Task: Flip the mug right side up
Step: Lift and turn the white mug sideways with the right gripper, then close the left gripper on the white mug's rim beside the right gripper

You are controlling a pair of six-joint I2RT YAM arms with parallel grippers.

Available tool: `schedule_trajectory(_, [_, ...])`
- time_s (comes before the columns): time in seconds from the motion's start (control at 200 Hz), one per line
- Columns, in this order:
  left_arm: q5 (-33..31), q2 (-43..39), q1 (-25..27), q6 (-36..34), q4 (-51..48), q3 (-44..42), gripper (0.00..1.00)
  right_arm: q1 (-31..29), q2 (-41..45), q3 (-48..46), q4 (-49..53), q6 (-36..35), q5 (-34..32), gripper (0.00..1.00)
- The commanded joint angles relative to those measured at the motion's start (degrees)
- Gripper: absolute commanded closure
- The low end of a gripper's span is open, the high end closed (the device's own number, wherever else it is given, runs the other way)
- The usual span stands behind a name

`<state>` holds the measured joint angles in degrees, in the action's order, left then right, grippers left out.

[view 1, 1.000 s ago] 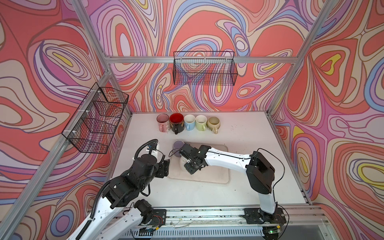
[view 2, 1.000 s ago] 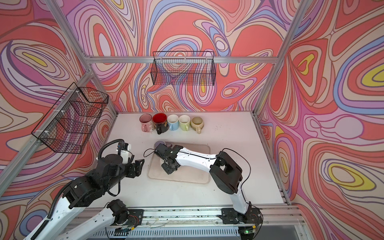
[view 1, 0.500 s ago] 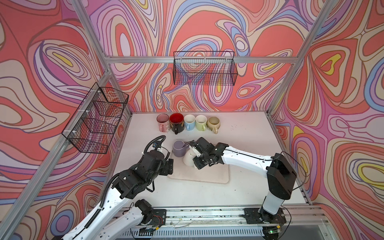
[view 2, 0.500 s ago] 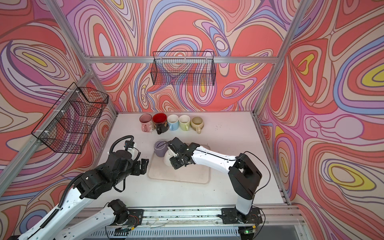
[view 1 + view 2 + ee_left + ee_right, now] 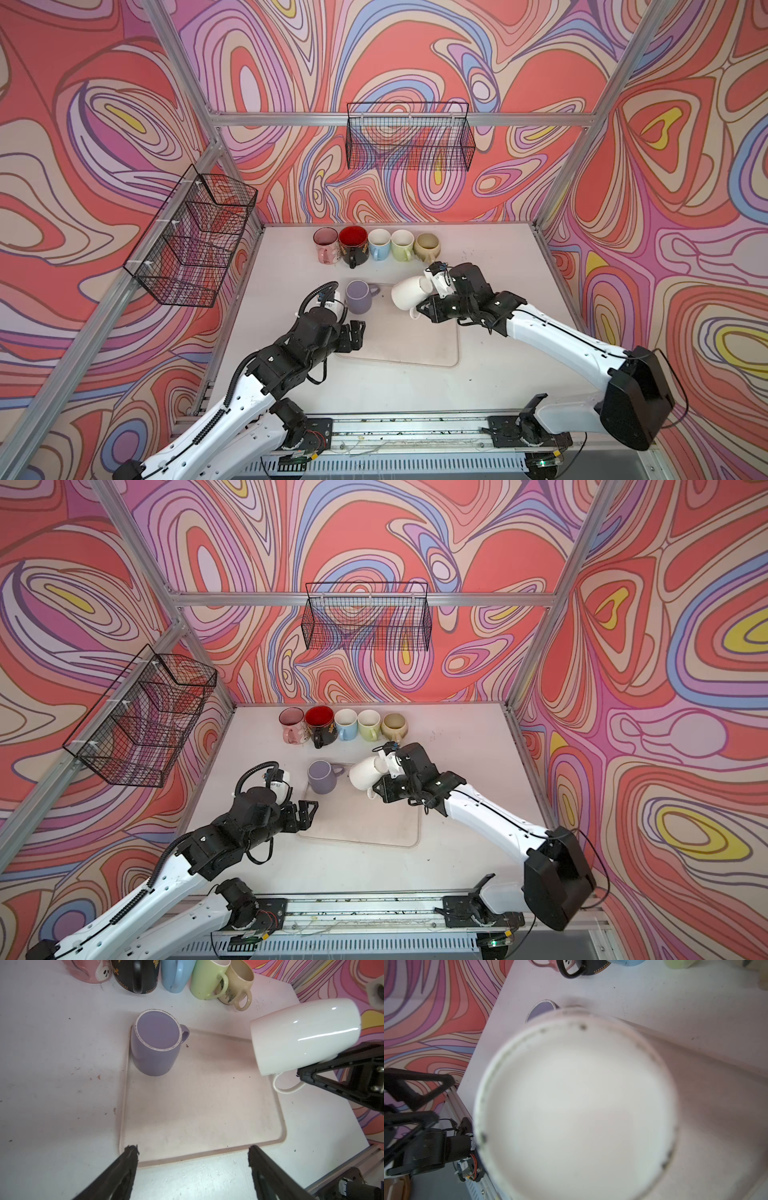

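Mid-flip: the right pincer (image 5: 424, 311), pressed together on the handle, holds the glossy white ceramic mug (image 5: 409, 293) tilted sideways above the far side of the pale beige plastic tray (image 5: 415, 345). Next, I judge, bring the left pincer to the mug and pass it over. The left pincer (image 5: 193, 1150) hovers spread, empty.

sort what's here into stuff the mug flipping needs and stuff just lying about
In the job: white mug, tilted in the shut right tool; purple mug, upside down on the tray; open left tool.
Lying about: pink mug, black mug, blue mug, green mug, beige mug, back basket, side basket.
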<state>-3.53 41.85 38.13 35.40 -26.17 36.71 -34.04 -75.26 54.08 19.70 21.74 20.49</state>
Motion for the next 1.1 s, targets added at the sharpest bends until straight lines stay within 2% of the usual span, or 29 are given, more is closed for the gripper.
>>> schedule_trajectory(0.0, [8.3, -0.4, -0.3, 3.9, 17.0, -4.1, 0.15, 2.9, 5.4, -2.1, -10.6, 2.3, 7.1, 1.0])
schedule_trajectory(0.14, [14.2, 0.6, -0.3, 6.5, 32.3, -10.7, 0.15, 4.9, 7.9, -3.3, -13.3, 3.7, 10.7, 1.0])
schedule_trajectory(0.436, [21.3, 5.8, -0.4, 9.0, 55.2, -15.1, 0.17, 7.2, 8.3, -4.5, -22.0, 9.4, 19.1, 1.0])
schedule_trajectory(0.861, [27.3, 20.8, -0.5, 14.5, 81.8, -13.1, 0.27, 7.5, 7.7, -5.8, -30.3, 14.2, 26.1, 1.0])
schedule_trajectory(1.097, [30.0, 26.0, -0.6, 15.9, 87.7, -10.2, 0.37, 7.5, 7.4, -5.6, -32.3, 15.6, 28.2, 1.0])
